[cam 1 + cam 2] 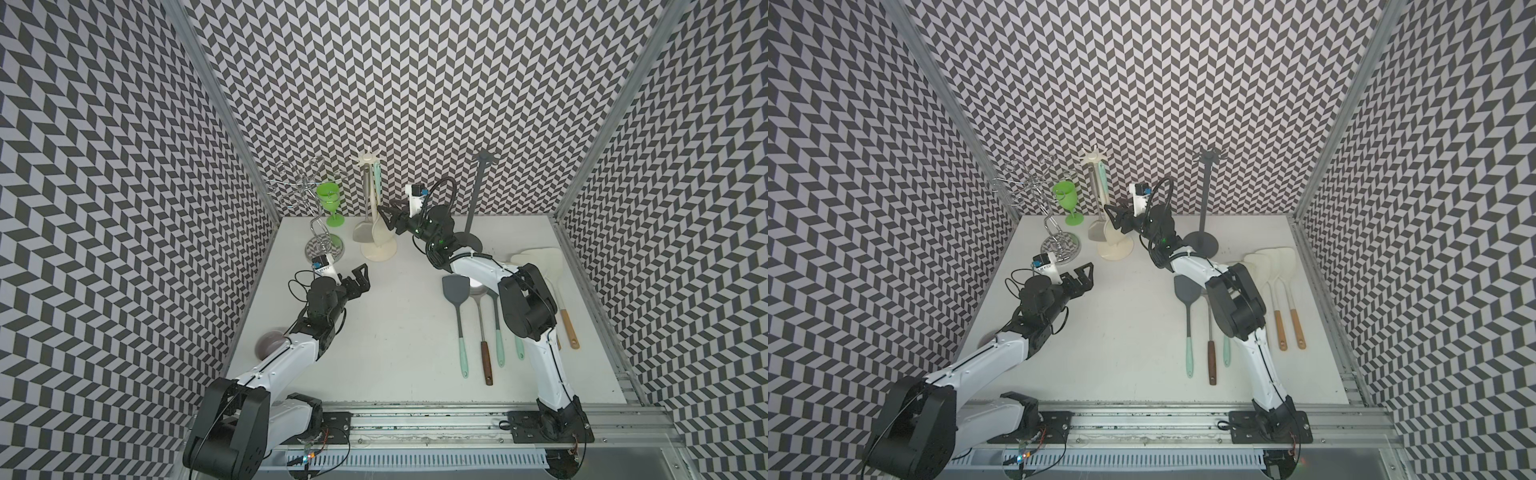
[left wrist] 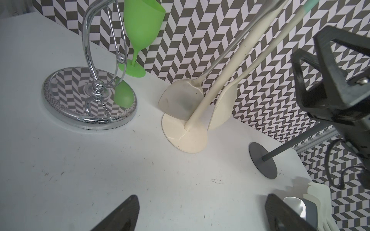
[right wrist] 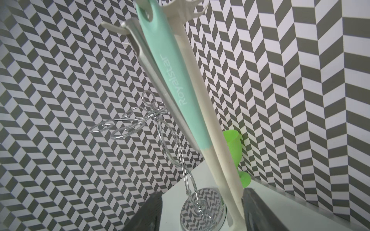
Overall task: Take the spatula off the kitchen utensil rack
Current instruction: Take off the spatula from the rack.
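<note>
my right gripper [image 1: 384, 216] is up at the cream utensil rack [image 1: 378, 250] at the back of the table [image 1: 395, 332], its jaws apart and set either side of the lower shaft of the cream spatula [image 1: 380, 235]. that spatula hangs from a hook at the top of the rack by its mint handle [image 3: 180, 90], blade down just above the rack's round base. in my right wrist view the shaft runs down close against one finger [image 3: 258, 210], the other finger standing clear of it; i cannot tell whether the near one touches it. a grey spatula [image 1: 360, 235] hangs on the same rack, just beside the cream one. my left gripper [image 1: 361, 276] hangs wide apart over bare table, holding nothing, near the mirrored base of the chrome glass rack [image 1: 324, 248]. a green goblet [image 1: 330, 199] stands by the back wall, a dark rack [image 1: 478, 183] stands bare behind my right arm, and several utensils [image 1: 459, 316] lie flat on the right side of the table.
</note>
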Tool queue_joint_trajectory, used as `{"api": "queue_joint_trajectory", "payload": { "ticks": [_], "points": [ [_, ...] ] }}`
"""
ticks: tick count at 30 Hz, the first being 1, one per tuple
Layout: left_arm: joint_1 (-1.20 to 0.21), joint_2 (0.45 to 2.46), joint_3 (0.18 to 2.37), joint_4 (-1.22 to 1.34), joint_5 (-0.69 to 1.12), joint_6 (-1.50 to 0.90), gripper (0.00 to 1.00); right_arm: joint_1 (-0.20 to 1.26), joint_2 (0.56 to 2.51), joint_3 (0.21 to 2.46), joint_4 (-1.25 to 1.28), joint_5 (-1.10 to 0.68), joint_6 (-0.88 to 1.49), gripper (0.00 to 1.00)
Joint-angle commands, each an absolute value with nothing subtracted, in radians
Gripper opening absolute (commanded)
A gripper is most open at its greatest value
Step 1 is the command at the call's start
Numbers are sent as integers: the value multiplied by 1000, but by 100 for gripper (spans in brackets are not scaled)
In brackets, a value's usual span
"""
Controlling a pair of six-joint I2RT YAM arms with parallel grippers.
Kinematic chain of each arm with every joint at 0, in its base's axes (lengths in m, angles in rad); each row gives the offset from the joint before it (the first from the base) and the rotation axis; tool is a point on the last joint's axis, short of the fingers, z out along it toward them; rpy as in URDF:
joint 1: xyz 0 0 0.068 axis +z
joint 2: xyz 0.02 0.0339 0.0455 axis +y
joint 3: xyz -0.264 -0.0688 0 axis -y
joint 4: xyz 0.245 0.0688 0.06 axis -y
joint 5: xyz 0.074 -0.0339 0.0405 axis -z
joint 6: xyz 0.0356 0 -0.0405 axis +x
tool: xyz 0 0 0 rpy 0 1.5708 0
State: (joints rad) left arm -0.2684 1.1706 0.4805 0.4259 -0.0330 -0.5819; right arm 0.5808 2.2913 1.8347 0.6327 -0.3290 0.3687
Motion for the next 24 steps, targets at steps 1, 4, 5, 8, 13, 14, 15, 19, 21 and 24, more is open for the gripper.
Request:
{"api": "queue_joint_trajectory", "payload": {
  "ticks": [1,4,5,8,13,14,15,19,21,24],
  "points": [
    [-268,1168,475,456,-25,-586,100,583,2349,1910,671,-334,406,63],
    [-268,1161,474,451,-28,-586,100,584,2393,1962,678,-341,422,57],
    [-268,1161,475,451,-28,-587,100,585,2406,1983,670,-337,422,52],
    [-268,1158,473,453,-25,-586,100,586,2431,2019,664,-323,408,45],
    [-268,1183,470,471,-17,-588,100,597,2448,2058,625,-290,322,39],
    [-268,1190,472,471,-14,-589,100,598,2452,2067,614,-288,308,37],
    [-268,1195,475,473,-11,-588,100,598,2454,2073,608,-287,299,37],
    [-268,1199,481,465,-15,-585,100,601,2462,2086,595,-272,278,33],
    [-269,1191,483,457,-18,-583,100,606,2471,2111,570,-270,262,30],
    [-268,1169,479,455,-17,-583,100,615,2472,2126,547,-254,235,21]
  ]
}}
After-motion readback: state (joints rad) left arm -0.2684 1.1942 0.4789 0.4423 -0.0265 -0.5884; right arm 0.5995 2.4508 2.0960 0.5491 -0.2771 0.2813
